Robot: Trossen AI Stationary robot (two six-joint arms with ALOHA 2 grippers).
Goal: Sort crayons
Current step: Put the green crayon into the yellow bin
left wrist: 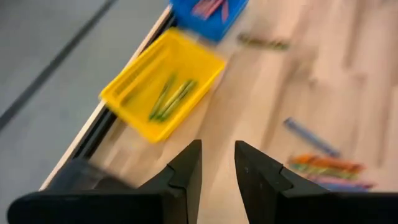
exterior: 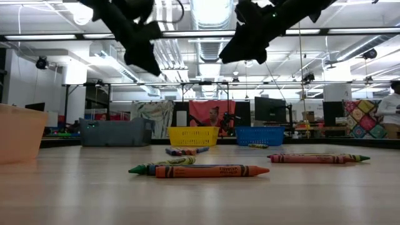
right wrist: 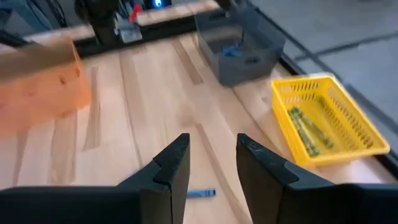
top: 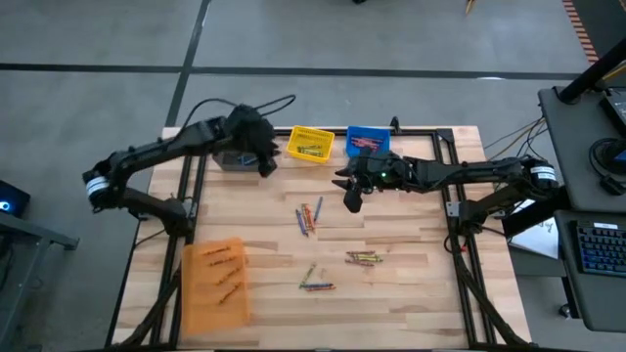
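Loose crayons lie flat on the wooden table in three small clusters: one mid-table (top: 308,215), one to the right (top: 364,257), one near the front (top: 315,284); they also show in the low view (exterior: 206,170). My left gripper (top: 266,161) hangs open and empty above the table beside the grey bin (top: 231,158); its wrist view (left wrist: 217,146) shows the gap. My right gripper (top: 350,200) hangs open and empty in front of the blue bin (top: 368,140); a blue crayon (right wrist: 200,193) lies on the table below its fingers (right wrist: 212,140).
A yellow bin (top: 311,145) with yellow-green crayons and the blue bin with red ones stand at the far edge, beside the grey bin. An orange bin (top: 215,284) with orange crayons stands near the front left. Bare wood lies between the clusters.
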